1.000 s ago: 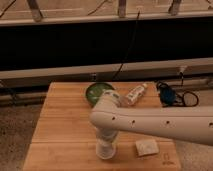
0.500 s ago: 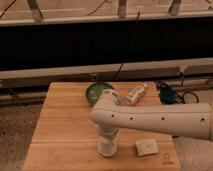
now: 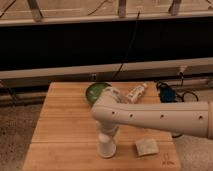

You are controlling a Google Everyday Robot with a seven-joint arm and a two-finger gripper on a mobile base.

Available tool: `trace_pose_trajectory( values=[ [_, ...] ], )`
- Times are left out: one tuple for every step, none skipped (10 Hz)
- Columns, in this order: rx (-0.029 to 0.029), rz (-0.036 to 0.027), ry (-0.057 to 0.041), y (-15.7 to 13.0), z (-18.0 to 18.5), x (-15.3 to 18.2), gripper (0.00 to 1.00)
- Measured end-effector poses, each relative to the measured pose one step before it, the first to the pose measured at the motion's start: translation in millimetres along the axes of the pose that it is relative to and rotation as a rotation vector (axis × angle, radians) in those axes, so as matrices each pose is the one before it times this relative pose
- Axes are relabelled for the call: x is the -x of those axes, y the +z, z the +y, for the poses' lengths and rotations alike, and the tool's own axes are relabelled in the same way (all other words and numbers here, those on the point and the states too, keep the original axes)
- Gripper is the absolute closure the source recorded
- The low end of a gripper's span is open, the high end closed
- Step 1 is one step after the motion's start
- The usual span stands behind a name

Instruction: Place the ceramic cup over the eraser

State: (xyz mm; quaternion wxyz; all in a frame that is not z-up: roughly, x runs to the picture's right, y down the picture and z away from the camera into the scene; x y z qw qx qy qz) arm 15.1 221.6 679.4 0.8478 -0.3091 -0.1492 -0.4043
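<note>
One ceramic cup (image 3: 106,148) under gripper (image 3: 107,136) — one bowl (image 3: 95,92).

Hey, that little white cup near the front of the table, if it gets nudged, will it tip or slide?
The ceramic cup stands on smooth wood, so a low nudge would probably slide it. It looks tall for its base, so a high push might tip it. The gripper sits right above it; being ceramic, it is likely rigid and could chip if dropped.
</note>
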Motion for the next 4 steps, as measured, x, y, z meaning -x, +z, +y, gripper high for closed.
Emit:
trace_pose_trajectory(
  values=[
    [-0.00106, -0.00174, 0.00366, 0.23, 1.81, -1.26, 0.24],
    [-0.00313, -0.00196, 0.00292, 1.11, 0.64, -0.8, 0.31],
    [-0.002, 0.00015, 0.00145, 0.72, 0.48, -1.89, 0.33],
    [-0.00291, 0.00005, -0.00138, 1.1, -0.31, -0.43, 0.3]
  ],
)
